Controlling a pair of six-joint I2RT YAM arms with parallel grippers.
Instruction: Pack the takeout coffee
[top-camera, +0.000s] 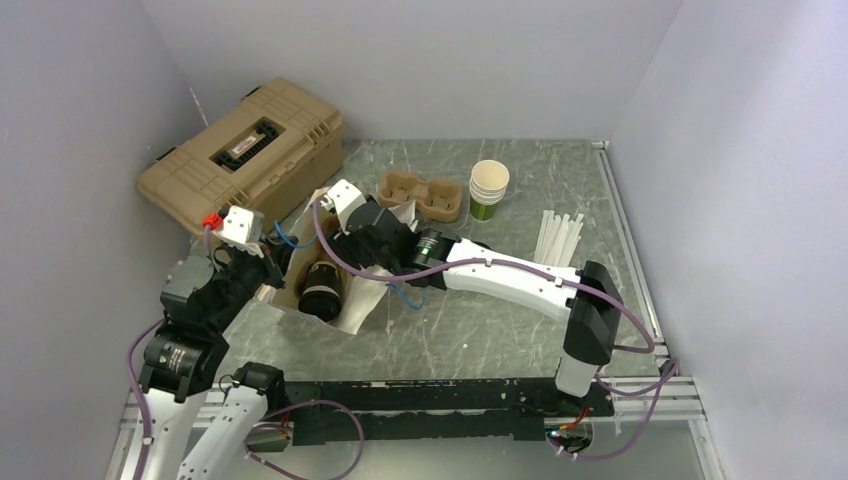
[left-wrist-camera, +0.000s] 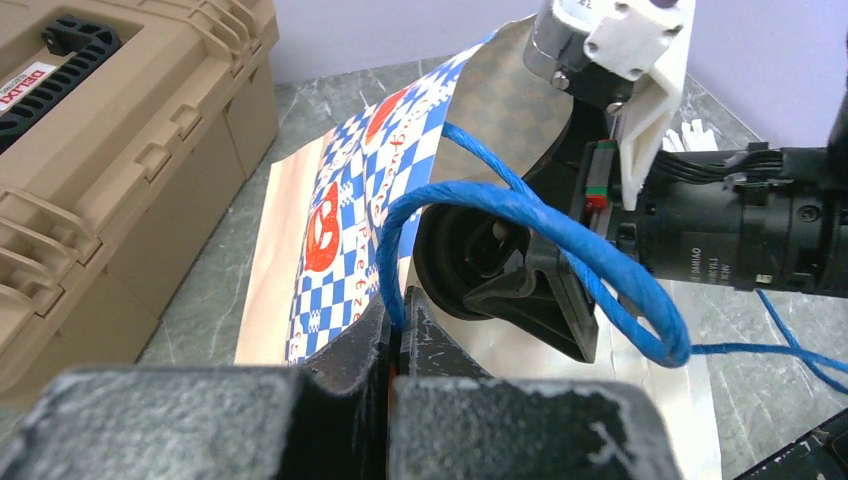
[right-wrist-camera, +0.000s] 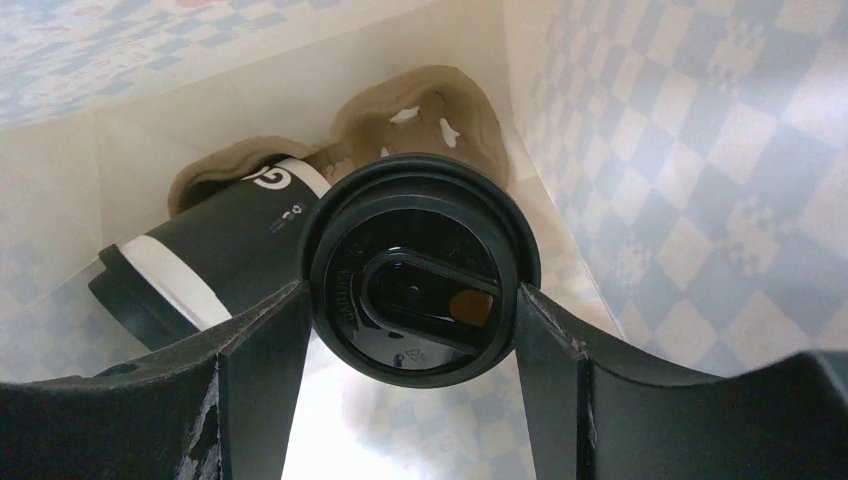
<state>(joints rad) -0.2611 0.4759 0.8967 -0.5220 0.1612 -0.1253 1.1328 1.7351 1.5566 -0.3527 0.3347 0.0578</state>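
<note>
right tool (right-wrist-camera: 412, 292) clamping takeout coffee (right-wrist-camera: 400, 220) inside paper bag (right-wrist-camera: 700, 150), left tool (left-wrist-camera: 395, 330) pinching bag's rim, tipped black cup (right-wrist-camera: 200, 260) behind

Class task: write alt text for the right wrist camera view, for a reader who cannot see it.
The fingers of the right gripper clasp the black lid of the takeout coffee inside a blue-checked paper bag. Behind it, a dark cup lies on its side beside a brown pulp carrier.
</note>
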